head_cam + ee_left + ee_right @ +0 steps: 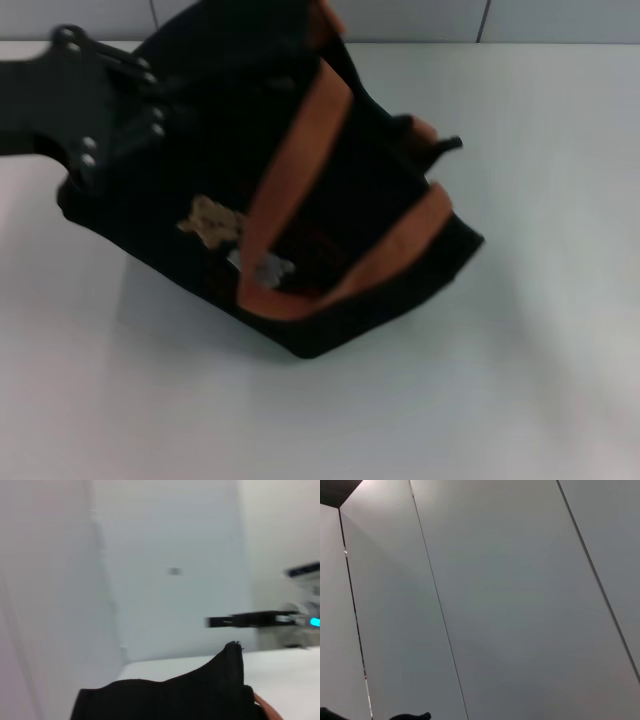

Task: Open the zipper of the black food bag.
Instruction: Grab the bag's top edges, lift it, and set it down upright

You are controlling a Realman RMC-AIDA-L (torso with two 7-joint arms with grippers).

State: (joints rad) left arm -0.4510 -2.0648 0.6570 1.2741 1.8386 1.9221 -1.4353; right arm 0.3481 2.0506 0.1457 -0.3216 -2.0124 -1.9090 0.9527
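Looking down from the head view, you see the black food bag sitting on the white surface, a little to the robot's left of the middle and turned at an angle, so one corner points toward you. Its orange-brown strap handles lie across the top panel, one running from the far edge down toward the near corner, the other curving along the right-hand edge. A tan bear patch shows on the face nearest you, with a small pale grey piece just beside it, close to the lower end of the strap. You cannot tell from here whether that piece is another patch or belongs to the zipper on the top panel, and the zipper line itself is lost in the dark fabric between the handles.

Your left gripper comes in from the left edge and sits against the bag's far left corner. Its body covers the fingers, so you cannot tell whether they are apart or together, or whether they clamp any fabric. In the left wrist view the bag's black cloth fills the lower edge.

Your right gripper shows only in that same view, held above the surface well beyond the bag; its fingers are open.
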